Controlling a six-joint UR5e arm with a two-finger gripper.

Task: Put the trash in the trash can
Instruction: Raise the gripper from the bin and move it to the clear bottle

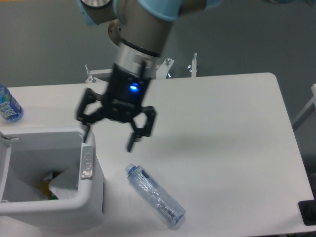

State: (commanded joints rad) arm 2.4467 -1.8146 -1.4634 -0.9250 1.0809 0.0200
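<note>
The white trash can [94, 190] stands at the front left, with a grey oval button [87, 163] on its rim. A crumpled white wrapper [64, 186] lies inside it on the liner. The long clear crinkled bottle [155, 195] with a bluish cap lies on the table to the right of the can. My gripper [109, 138] hangs open and empty above the can's right rim, up and left of the bottle. Its left finger is just over the rim and its right finger is over the table.
A small bottle with a blue-green label [9, 104] stands at the table's left edge behind the can. Metal clamps [192, 66] sit at the table's far edge. A dark object [308, 213] is at the front right corner.
</note>
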